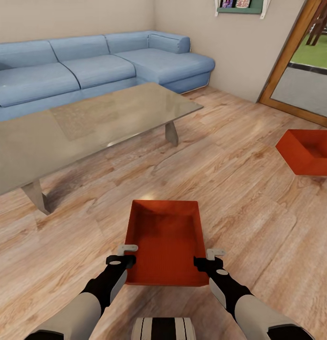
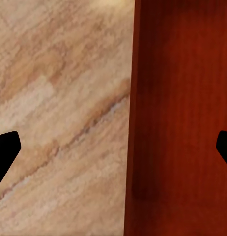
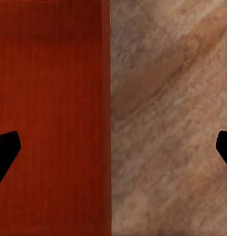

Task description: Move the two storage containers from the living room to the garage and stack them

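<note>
From my head camera I look down at one red-orange storage container (image 1: 166, 241) lying on the light wood plank floor (image 1: 239, 189) right in front of my base, its long axis pointing away from me toward the glass coffee table (image 1: 88, 125). My left gripper (image 1: 128, 255) sits at the near left wall and my right gripper (image 1: 208, 258) at the near right wall, one on each side, which I judge is the setup for lifting the bin by both rims at once so it stays level. The second storage container (image 1: 309, 151) rests well apart on the planks near the wooden door frame (image 1: 288, 56), turned at an angle. Behind the table stands the blue sectional sofa (image 1: 88, 66), soft and cushioned against the beige wall. The bins are plain, flat-walled and lidless, rectangular with a faint ribbed texture inside. In my left wrist view the container's wall edge (image 2: 130, 123) runs straight down the middle between my two dark fingertips (image 2: 5, 152), with grained wood on one side and the dull red interior (image 2: 182, 118) on the other: the jaws stand wide apart, straddling the wall without pinching it. My right wrist view mirrors this, the rim (image 3: 107, 118) centred between spread fingertips (image 3: 5, 152), red plastic (image 3: 49, 118) one side, warm veined planks (image 3: 172, 118) the other. Both grippers are open and hold nothing yet; the carry to the garage has not started.
</note>
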You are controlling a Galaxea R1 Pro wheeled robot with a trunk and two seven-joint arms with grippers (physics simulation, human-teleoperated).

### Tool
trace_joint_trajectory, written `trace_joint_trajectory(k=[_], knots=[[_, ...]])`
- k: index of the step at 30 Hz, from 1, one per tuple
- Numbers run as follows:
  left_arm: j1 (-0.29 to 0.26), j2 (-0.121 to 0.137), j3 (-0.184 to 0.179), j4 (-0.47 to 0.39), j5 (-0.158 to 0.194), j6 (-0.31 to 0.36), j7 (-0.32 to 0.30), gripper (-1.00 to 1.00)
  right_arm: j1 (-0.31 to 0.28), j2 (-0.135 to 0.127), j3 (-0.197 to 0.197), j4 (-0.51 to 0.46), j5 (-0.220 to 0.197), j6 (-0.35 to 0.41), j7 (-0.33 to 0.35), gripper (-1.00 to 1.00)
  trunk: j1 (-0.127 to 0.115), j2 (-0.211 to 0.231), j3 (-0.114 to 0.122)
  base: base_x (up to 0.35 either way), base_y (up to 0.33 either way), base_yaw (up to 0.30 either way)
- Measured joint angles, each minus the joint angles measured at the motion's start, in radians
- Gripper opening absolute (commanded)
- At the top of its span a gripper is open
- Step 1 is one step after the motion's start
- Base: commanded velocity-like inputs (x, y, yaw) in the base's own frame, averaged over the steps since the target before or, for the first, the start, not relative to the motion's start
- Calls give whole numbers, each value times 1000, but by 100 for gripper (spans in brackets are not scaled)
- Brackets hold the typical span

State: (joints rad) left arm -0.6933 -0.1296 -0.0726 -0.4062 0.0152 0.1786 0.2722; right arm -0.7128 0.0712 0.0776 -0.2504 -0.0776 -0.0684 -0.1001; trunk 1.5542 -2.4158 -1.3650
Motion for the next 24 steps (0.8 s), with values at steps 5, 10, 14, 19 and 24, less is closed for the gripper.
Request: trace_joint_trajectory(k=[5, 10, 14, 19, 24], knots=[[0, -1, 0, -1, 0, 0, 0, 100, 0, 1, 0, 0, -1, -1, 0, 100, 0, 0, 0, 0, 0, 0], [0, -1, -1, -13, 0, 0, -1, 100, -1, 2, 0, 0, -5, -2, 0, 100, 0, 0, 0, 0, 0, 0], [0, -2, -1, -15, 0, 0, -1, 100, 0, 2, 0, 0, -5, -2, 0, -100, 0, 0, 0, 0, 0, 0], [0, -4, -3, -12, 11, 3, -6, -100, 0, 2, 9, 0, -11, -3, 6, -100, 0, 0, 0, 0, 0, 0], [0, -3, -6, -15, 16, -1, -3, -100, 0, 2, 8, 1, -10, -3, 4, -100, 0, 0, 0, 0, 0, 0]])
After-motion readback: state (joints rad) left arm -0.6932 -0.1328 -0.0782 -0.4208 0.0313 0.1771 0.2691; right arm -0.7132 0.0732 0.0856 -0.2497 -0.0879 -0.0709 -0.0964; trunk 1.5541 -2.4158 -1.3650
